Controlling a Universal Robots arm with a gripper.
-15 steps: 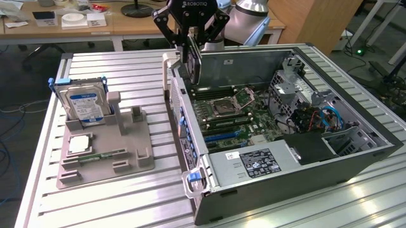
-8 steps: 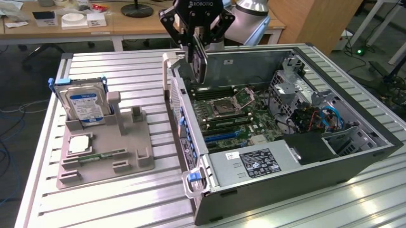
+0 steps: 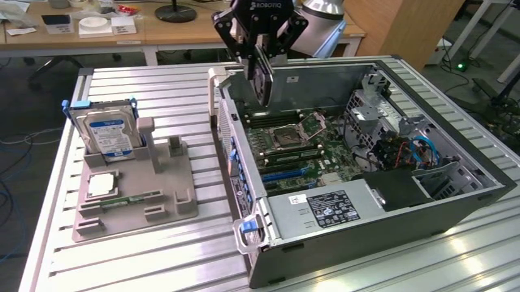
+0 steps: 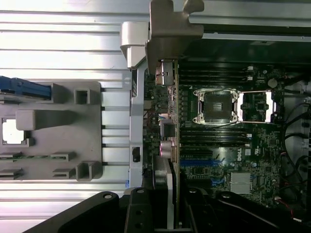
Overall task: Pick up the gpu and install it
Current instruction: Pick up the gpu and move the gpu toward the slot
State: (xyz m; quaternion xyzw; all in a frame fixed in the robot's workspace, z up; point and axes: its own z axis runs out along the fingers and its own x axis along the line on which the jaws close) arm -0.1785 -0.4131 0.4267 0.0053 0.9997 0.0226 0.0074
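My gripper [image 3: 262,56] hangs above the far left corner of the open computer case [image 3: 467,131], shut on the gpu [image 3: 262,85]. The gpu is a thin dark card held on edge, its lower end above the motherboard [image 3: 302,147]. In the wrist view the gpu [image 4: 176,121] runs edge-on away from my gripper [image 4: 171,213], and its pale bracket [image 4: 170,34] sits at the far end near the case's wall. It hangs over the motherboard [image 4: 233,150], beside the empty CPU socket [image 4: 216,107]. The blue slots [image 4: 197,160] lie beside the card's near end.
On the exterior view's left, a grey holder [image 3: 154,188] carries an upright blue-labelled hard drive [image 3: 107,135], a small green memory stick [image 3: 123,199] and a square chip [image 3: 101,184]. A power supply [image 3: 325,210] and cables [image 3: 410,152] sit inside the case. Everything rests on a slatted metal table [image 3: 146,255].
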